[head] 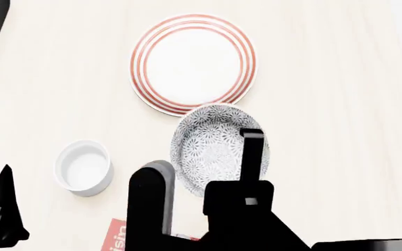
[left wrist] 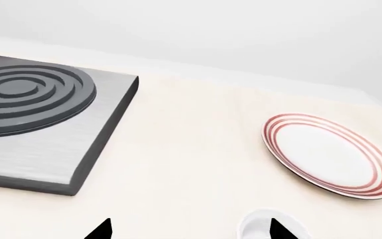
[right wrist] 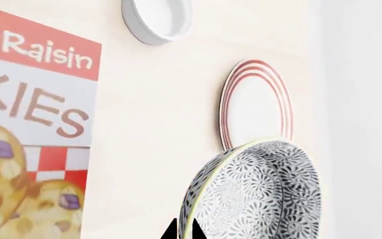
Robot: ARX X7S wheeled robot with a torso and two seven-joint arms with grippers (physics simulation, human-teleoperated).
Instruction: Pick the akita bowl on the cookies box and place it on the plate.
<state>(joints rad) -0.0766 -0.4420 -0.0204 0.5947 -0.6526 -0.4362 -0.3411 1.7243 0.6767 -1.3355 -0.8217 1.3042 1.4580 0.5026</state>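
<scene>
My right gripper (right wrist: 183, 232) is shut on the rim of the akita bowl (head: 211, 149), a speckled grey-on-white bowl, also in the right wrist view (right wrist: 264, 194). The bowl hangs in the air, just short of the plate (head: 192, 64), its far edge overlapping the plate's near rim in the head view. The plate is white with red rings and bare, as the left wrist view (left wrist: 330, 155) shows too. Only a corner of the cookies box (head: 116, 236) shows below my arm; more of the box (right wrist: 25, 124) lies off to the bowl's side. My left gripper (left wrist: 191, 233) is open and holds nothing.
A small plain white cup (head: 84, 167) stands left of the bowl, beside my left gripper (left wrist: 280, 230). A grey stove plate with a ringed burner (left wrist: 38, 114) sits at the table's far left. My right arm (head: 239, 214) covers the near table.
</scene>
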